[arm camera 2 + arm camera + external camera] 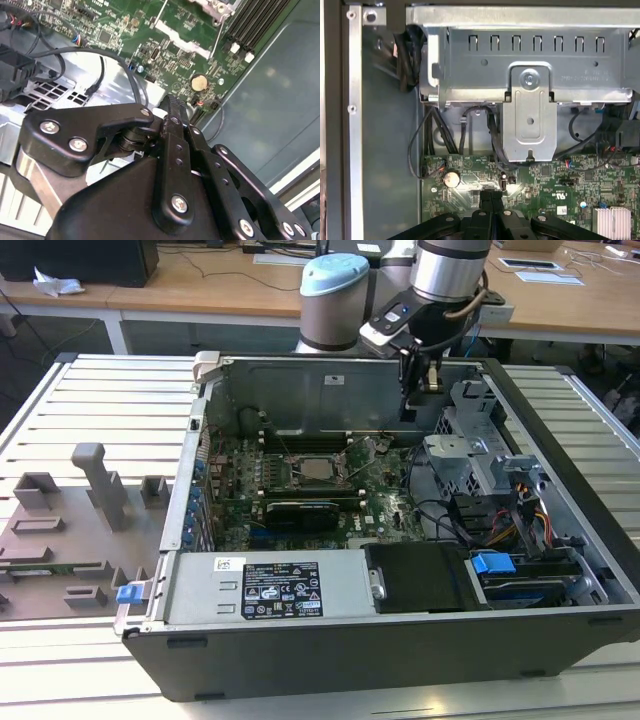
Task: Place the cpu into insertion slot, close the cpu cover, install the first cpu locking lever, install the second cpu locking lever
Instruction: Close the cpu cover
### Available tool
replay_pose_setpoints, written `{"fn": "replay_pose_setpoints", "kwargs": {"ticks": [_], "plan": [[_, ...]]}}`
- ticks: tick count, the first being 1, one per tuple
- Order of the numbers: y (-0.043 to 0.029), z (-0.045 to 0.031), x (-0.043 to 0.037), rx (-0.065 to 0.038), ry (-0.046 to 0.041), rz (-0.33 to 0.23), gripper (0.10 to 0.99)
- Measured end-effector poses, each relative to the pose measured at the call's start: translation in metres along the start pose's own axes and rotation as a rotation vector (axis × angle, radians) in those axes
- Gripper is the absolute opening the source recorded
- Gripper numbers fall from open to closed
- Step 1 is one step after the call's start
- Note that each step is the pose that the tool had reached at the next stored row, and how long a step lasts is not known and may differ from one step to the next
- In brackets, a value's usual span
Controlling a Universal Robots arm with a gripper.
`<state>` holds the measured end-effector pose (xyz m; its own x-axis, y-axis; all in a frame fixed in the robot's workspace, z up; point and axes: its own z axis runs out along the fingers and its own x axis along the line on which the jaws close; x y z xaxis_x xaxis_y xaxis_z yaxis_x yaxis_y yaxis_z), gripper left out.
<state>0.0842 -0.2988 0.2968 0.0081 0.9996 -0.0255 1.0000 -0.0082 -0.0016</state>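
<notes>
Nearest to me, along the bottom of the exterior view, is the dark front wall of the open computer case (pixel 400 650), which lies on the slatted surface (pixel 110 400). The labelled power supply (pixel 270 590) sits just inside that wall. At the exterior view's left, grey moulded holders (pixel 100 485) stand on the surface beside the case.

Farther in, the green motherboard (pixel 385 510) fills the case floor. The insertion slot (pixel 296 480) is at the picture's centre, and a dull grey square that I read as the cpu (pixel 321 471) lies in it. I cannot tell whether the cpu cover lies flat over it.

Beyond that, toward the upper right, the claw (pixel 407 415) hangs over the board's far edge, well apart from the slot. In both wrist views the claw (pixel 491 196) (pixel 172 102) is clenched with its tips pressed together on nothing. It hovers near the coin cell battery (pixel 451 178) (pixel 199 82). A silvery drive cage bracket (pixel 529 115) lies just past the tips.

Wooden desks (pixel 200 285) run across the top.
</notes>
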Motion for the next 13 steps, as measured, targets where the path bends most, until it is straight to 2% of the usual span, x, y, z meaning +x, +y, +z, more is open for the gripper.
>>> {"fn": "replay_pose_setpoints", "kwargs": {"ticks": [13], "plan": [[0.0289,-0.0001,0.0002,0.005,-0.0001,0.000,0.106]]}}
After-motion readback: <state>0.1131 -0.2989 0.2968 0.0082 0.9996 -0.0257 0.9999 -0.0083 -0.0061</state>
